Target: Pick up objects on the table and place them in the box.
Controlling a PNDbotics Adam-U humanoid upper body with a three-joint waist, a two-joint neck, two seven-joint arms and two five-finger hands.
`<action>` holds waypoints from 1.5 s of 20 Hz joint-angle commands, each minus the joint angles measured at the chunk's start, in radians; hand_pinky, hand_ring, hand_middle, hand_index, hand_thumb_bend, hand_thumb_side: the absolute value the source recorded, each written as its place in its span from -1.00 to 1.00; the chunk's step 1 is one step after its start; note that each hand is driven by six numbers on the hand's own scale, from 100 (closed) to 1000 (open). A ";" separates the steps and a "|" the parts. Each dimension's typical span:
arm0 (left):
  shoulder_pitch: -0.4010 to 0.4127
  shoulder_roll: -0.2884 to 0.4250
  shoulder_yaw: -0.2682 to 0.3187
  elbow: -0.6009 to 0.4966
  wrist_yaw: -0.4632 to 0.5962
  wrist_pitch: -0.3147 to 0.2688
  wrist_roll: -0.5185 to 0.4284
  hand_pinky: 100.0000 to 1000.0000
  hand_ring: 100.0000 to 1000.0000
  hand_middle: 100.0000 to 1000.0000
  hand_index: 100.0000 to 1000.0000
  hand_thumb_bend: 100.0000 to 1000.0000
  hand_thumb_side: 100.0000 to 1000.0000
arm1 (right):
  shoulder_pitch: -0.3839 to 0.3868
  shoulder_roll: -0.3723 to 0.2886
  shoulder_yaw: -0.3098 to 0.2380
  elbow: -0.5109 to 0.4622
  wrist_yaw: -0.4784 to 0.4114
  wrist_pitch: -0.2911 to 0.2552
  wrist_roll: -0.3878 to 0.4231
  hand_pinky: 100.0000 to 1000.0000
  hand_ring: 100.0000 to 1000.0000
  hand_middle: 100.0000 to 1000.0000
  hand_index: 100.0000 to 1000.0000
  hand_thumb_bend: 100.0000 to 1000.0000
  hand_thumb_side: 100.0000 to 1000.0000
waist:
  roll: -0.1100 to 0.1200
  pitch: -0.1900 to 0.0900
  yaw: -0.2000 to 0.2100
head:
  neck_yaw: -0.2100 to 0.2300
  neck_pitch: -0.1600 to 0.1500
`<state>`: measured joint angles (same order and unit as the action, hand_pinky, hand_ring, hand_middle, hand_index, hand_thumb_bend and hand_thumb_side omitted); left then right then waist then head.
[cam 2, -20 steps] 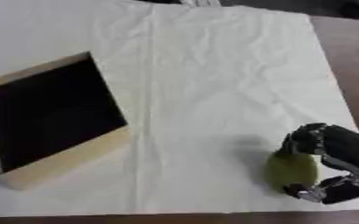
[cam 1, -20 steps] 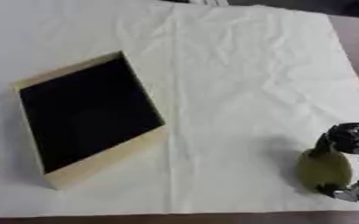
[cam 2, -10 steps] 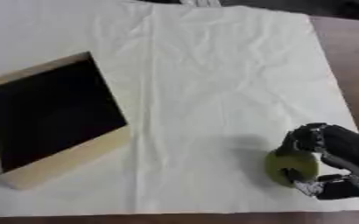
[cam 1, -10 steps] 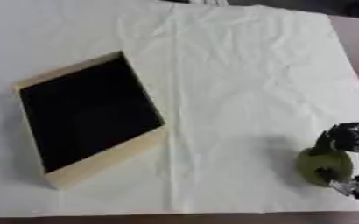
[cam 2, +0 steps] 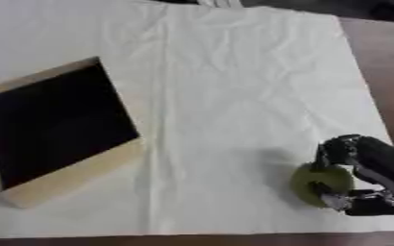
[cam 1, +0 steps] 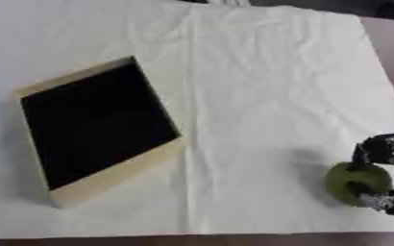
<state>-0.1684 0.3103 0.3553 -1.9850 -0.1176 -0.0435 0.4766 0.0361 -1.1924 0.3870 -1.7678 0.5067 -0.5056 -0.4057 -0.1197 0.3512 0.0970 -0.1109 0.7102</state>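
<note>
Olive-green round object (cam 2: 320,183) sits clasped by right hand (cam 2: 377,173) fingers (cam 2: 335,150), box (cam 1: 99,127) well apart.

White creased cloth (cam 1: 259,72) fills most of the frame. Brown counter (cam 2: 385,62) shows at right edge. Box (cam 1: 116,166) at left — pale tan walls, black inside. Lower right — olive-green round object (cam 2: 320,182), black right hand (cam 2: 377,168) with silver bits.
</note>
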 commanded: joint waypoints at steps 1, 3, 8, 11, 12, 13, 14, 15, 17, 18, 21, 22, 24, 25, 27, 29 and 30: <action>-0.009 0.023 0.008 -0.015 0.002 0.001 0.002 -0.15 -0.09 0.07 0.28 -0.70 0.08 | 0.001 -0.023 -0.008 -0.011 -0.004 0.000 -0.020 -0.06 -0.47 -0.33 -0.09 -1.00 -0.79 | 0.003 -0.017 -0.002 | -0.001 0.002; -0.009 0.023 0.008 -0.015 0.002 0.002 0.002 -0.15 -0.09 0.07 0.28 -0.70 0.08 | 0.001 -0.023 -0.009 -0.014 0.003 -0.002 -0.040 -0.06 -0.51 -0.36 -0.18 -1.00 -0.81 | 0.002 -0.018 -0.002 | -0.002 0.002; -0.009 0.023 0.009 -0.015 0.001 0.003 0.003 -0.16 -0.10 0.06 0.27 -0.70 0.08 | 0.003 -0.025 -0.012 -0.023 0.051 -0.003 -0.112 -0.07 -0.52 -0.33 -0.32 -1.00 -0.84 | 0.001 -0.021 -0.004 | -0.003 0.003; -0.010 0.024 0.008 -0.015 0.002 0.003 0.003 -0.16 -0.10 0.06 0.27 -0.70 0.08 | 0.005 -0.026 -0.010 -0.028 0.079 0.001 -0.159 -0.07 -0.52 -0.32 -0.30 -1.00 -0.82 | 0.001 -0.022 -0.004 | -0.003 0.003; -0.010 0.025 0.008 -0.015 0.002 0.003 0.004 -0.16 -0.10 0.06 0.27 -0.70 0.08 | 0.005 -0.027 -0.009 -0.030 0.086 0.001 -0.171 -0.07 -0.51 -0.32 -0.30 -1.00 -0.85 | 0.000 -0.023 -0.004 | -0.002 0.004; -0.009 0.025 0.009 -0.015 0.001 0.004 0.004 -0.16 -0.10 0.06 0.27 -0.70 0.08 | 0.005 -0.028 -0.009 -0.032 0.092 0.002 -0.182 -0.07 -0.51 -0.32 -0.30 -1.00 -0.85 | 0.000 -0.023 -0.004 | -0.002 0.005; -0.009 0.025 0.009 -0.015 0.001 0.004 0.004 -0.16 -0.10 0.05 0.27 -0.70 0.08 | 0.003 -0.029 -0.009 -0.036 0.098 0.002 -0.193 -0.06 -0.51 -0.32 -0.29 -1.00 -0.85 | -0.001 -0.024 -0.004 | -0.003 0.006; -0.009 0.025 0.009 -0.015 0.001 0.005 0.004 -0.16 -0.10 0.05 0.27 -0.70 0.08 | 0.002 -0.031 -0.010 -0.039 0.104 0.003 -0.204 -0.06 -0.51 -0.32 -0.29 -1.00 -0.85 | -0.002 -0.024 -0.004 | -0.004 0.007; -0.010 0.025 0.009 -0.015 0.001 0.005 0.004 -0.16 -0.10 0.05 0.27 -0.70 0.08 | 0.003 -0.032 -0.009 -0.041 0.114 0.006 -0.218 -0.06 -0.51 -0.32 -0.29 -1.00 -0.85 | -0.003 -0.024 -0.004 | -0.004 0.007; -0.010 0.025 0.009 -0.015 0.001 0.005 0.004 -0.16 -0.10 0.05 0.27 -0.70 0.08 | 0.003 -0.032 -0.008 -0.041 0.118 0.007 -0.223 -0.06 -0.51 -0.32 -0.29 -1.00 -0.85 | -0.003 -0.024 -0.004 | -0.004 0.008; -0.009 0.027 0.009 -0.015 0.001 0.005 0.005 -0.16 -0.11 0.05 0.26 -0.70 0.08 | -0.013 -0.042 -0.016 -0.063 0.127 0.008 -0.243 -0.05 -0.50 -0.30 -0.21 -1.00 -0.84 | -0.005 -0.026 -0.002 | -0.006 0.010; -0.009 0.027 0.009 -0.015 0.001 0.005 0.005 -0.16 -0.11 0.05 0.26 -0.70 0.08 | -0.017 -0.048 -0.016 -0.075 0.129 0.014 -0.252 -0.05 -0.50 -0.30 -0.21 -1.00 -0.84 | -0.006 -0.026 -0.002 | -0.005 0.010; -0.009 0.028 0.009 -0.015 0.001 0.006 0.006 -0.17 -0.11 0.05 0.26 -0.69 0.08 | -0.026 -0.054 -0.017 -0.099 0.134 0.027 -0.265 -0.05 -0.50 -0.30 -0.21 -1.00 -0.84 | -0.007 -0.027 -0.002 | -0.005 0.011; -0.009 0.028 0.009 -0.015 0.001 0.006 0.006 -0.17 -0.11 0.05 0.26 -0.69 0.08 | -0.028 -0.055 -0.017 -0.109 0.134 0.033 -0.269 -0.05 -0.50 -0.30 -0.21 -1.00 -0.84 | -0.008 -0.027 -0.002 | -0.005 0.011; -0.008 0.028 0.009 -0.015 0.001 0.006 0.007 -0.17 -0.11 0.05 0.26 -0.70 0.08 | -0.032 -0.058 -0.017 -0.124 0.131 0.044 -0.273 -0.04 -0.50 -0.30 -0.21 -1.00 -0.84 | -0.009 -0.027 -0.002 | -0.003 0.012; -0.008 0.028 0.009 -0.015 0.001 0.007 0.007 -0.17 -0.11 0.05 0.26 -0.70 0.08 | -0.039 -0.061 -0.019 -0.140 0.129 0.053 -0.273 -0.04 -0.50 -0.29 -0.20 -1.00 -0.84 | -0.010 -0.028 -0.002 | -0.004 0.012; -0.008 0.029 0.009 -0.015 0.001 0.007 0.006 -0.17 -0.11 0.05 0.26 -0.70 0.08 | -0.044 -0.063 -0.020 -0.148 0.127 0.057 -0.273 -0.04 -0.50 -0.29 -0.20 -1.00 -0.84 | -0.010 -0.028 -0.002 | -0.004 0.013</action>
<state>-0.1684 0.3103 0.3556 -1.9850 -0.1176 -0.0390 0.4812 -0.0003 -1.2115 0.3843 -1.8923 0.6356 -0.4523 -0.6706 -0.1325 0.3442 0.0960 -0.1142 0.7194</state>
